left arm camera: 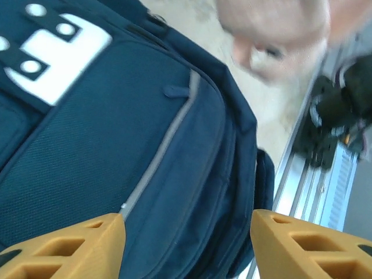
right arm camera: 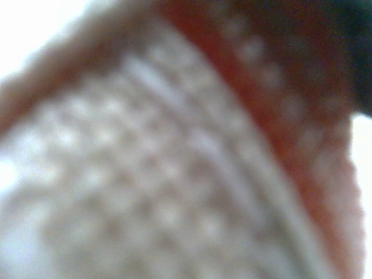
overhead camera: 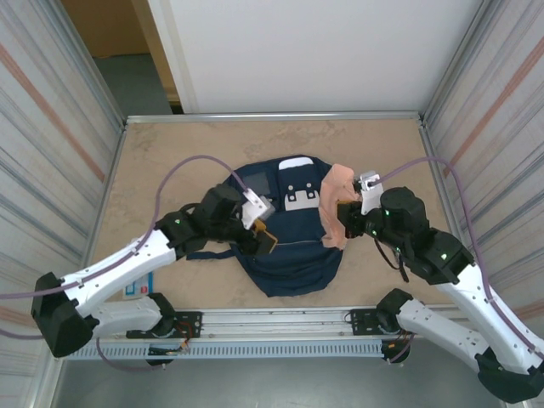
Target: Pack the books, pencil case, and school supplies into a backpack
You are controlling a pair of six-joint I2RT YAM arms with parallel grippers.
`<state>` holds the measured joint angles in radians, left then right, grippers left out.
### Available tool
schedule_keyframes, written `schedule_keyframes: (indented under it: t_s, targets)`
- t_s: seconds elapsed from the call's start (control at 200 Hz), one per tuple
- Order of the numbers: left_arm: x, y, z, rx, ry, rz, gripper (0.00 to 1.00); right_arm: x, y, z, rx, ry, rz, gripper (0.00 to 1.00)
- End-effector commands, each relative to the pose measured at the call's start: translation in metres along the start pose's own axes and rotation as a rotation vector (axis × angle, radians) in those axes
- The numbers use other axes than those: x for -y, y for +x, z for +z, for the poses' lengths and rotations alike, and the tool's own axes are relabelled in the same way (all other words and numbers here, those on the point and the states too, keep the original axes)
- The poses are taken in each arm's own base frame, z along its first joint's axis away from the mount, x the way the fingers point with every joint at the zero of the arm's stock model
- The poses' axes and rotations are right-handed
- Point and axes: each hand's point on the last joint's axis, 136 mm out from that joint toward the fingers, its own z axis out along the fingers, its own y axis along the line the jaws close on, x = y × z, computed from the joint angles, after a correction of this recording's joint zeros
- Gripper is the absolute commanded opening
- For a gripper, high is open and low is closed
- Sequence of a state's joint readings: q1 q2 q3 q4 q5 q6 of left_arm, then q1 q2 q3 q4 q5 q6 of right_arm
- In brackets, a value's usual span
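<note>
Left gripper (overhead camera: 262,236): your fingers stand wide apart and empty, poised over the zip seam, probably to open the bag.
Right gripper (overhead camera: 344,219): clamped on the peach-pink lump (overhead camera: 336,191), your fingertips buried in its cloth.
Peach-pink lump: hangs from your right grip, waiting at the bag's edge.
Backpack (overhead camera: 293,255): flat under your left fingers and beside your right; looks zipped.

The backpack (overhead camera: 289,246) is coloured navy blue, with white patches (overhead camera: 299,194) broken by dark squares at 12 o'clock on its front. A grey zip line (left arm camera: 157,157) is drawn down its panel. The pouch (overhead camera: 334,204), at 3 o'clock of the backpack, is coloured peach-pink and patterned in rows of pale bumps, with a rust-red edge. The fingers (left arm camera: 70,247) of the left gripper (left arm camera: 187,232) are coloured amber-orange. The table (overhead camera: 170,161) is mottled beige.
</note>
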<state>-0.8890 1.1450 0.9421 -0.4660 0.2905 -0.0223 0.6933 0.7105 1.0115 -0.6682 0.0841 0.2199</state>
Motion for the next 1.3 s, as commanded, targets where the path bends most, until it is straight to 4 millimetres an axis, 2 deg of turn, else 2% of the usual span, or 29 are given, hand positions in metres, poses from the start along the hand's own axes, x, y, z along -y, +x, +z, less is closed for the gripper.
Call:
schedule_keyframes:
  t_s: [0.0,0.09,0.19,0.361,0.456,0.511,0.696,0.847,1.007,1.127,1.298]
  targets:
    - [-0.015,0.036,0.007,-0.197,-0.198,0.346,0.64,0.025,-0.013,-0.022,0.041,0.141,-0.189,0.00]
    - [-0.020,0.046,0.021,-0.264,-0.262,0.546,0.66,0.028,-0.018,-0.030,0.070,0.159,-0.197,0.00]
    - [-0.029,0.052,0.038,-0.314,-0.273,0.672,0.66,0.028,-0.021,-0.037,0.096,0.151,-0.179,0.00]
    - [-0.037,0.054,0.063,-0.297,-0.219,0.638,0.63,0.029,-0.017,-0.045,0.113,0.150,-0.149,0.00]
    - [-0.045,0.065,0.080,-0.310,-0.233,0.668,0.64,0.031,-0.014,-0.052,0.119,0.154,-0.137,0.00]
    - [-0.042,0.071,0.086,-0.326,-0.200,0.672,0.66,0.033,-0.013,-0.055,0.134,0.158,-0.133,0.00]
    - [-0.021,0.072,0.093,-0.280,-0.089,0.688,0.76,0.035,-0.010,-0.061,0.133,0.163,-0.132,0.00]
    - [-0.005,0.060,0.077,-0.179,-0.033,0.698,0.78,0.037,-0.006,-0.062,0.128,0.173,-0.138,0.00]
    - [-0.006,0.077,0.076,-0.197,-0.015,0.741,0.80,0.038,-0.002,-0.065,0.130,0.168,-0.124,0.00]
    - [-0.008,0.081,0.091,-0.208,-0.008,0.721,0.80,0.037,0.001,-0.066,0.139,0.157,-0.102,0.00]
    - [-0.025,0.077,0.112,-0.259,-0.082,0.734,0.76,0.036,0.004,-0.056,0.117,0.151,-0.091,0.00]
